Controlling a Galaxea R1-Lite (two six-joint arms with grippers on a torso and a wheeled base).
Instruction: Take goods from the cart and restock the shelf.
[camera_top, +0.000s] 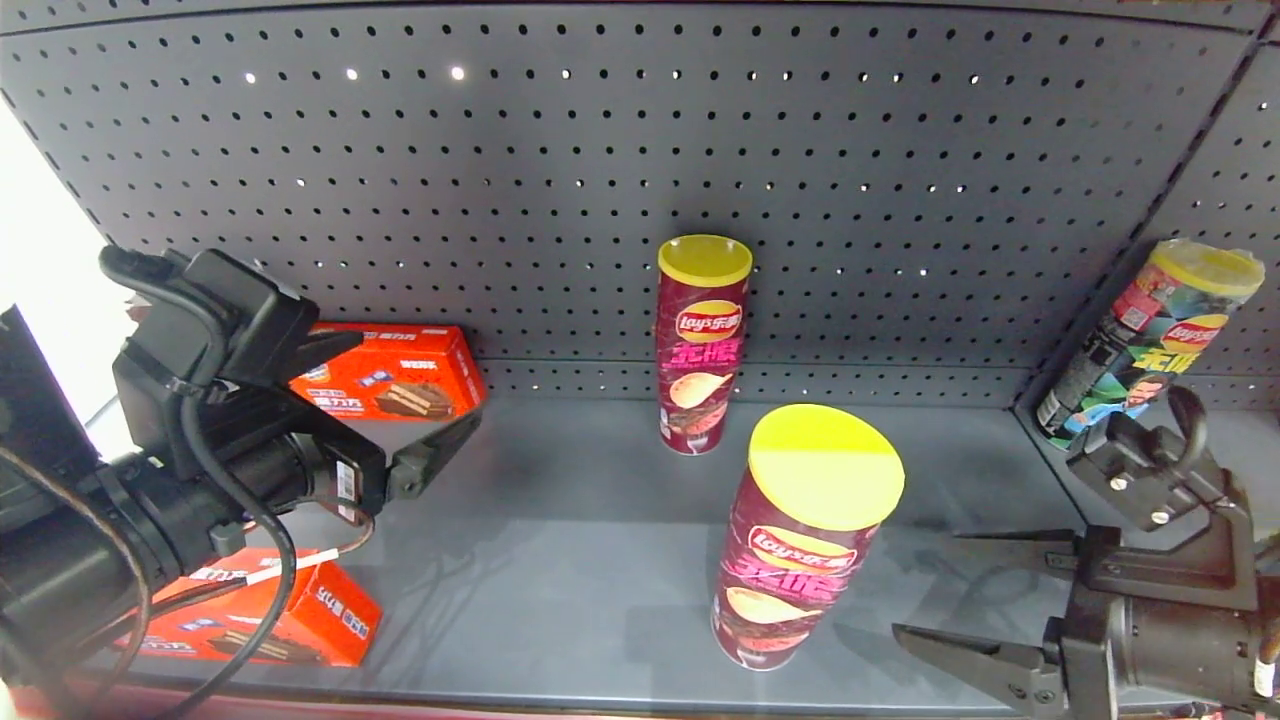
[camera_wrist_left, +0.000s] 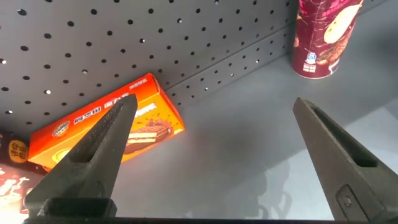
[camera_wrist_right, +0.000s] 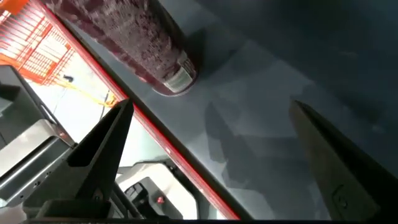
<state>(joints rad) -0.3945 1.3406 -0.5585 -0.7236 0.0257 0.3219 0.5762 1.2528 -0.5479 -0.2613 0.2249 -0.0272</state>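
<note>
Two maroon chip cans stand upright on the grey shelf (camera_top: 560, 540): the rear can (camera_top: 702, 345) is close to the pegboard back, and the front can (camera_top: 805, 545) is near the shelf's front edge. Two orange boxes lie on the robot's left, the rear box (camera_top: 395, 375) against the back and the front box (camera_top: 275, 615) at the edge. One multicoloured can (camera_top: 1150, 340) leans in the next bay to the right. Right gripper (camera_top: 925, 585): low over the shelf floor, just beside the front can on its right, jaws spread wide, holding nothing. Left gripper (camera_top: 418, 378): over the shelf's left side, pointed toward the rear box, jaws likewise wide and empty. Step judged: front can set down, hand to clear it. Advice: draw the right gripper straight back out of the shelf with no sideways sweep, since a tall can this near the edge would tip easily. Orange mesh (camera_wrist_right: 31, 37) below the shelf lip is possibly the cart, but too little shows to confirm.
</note>
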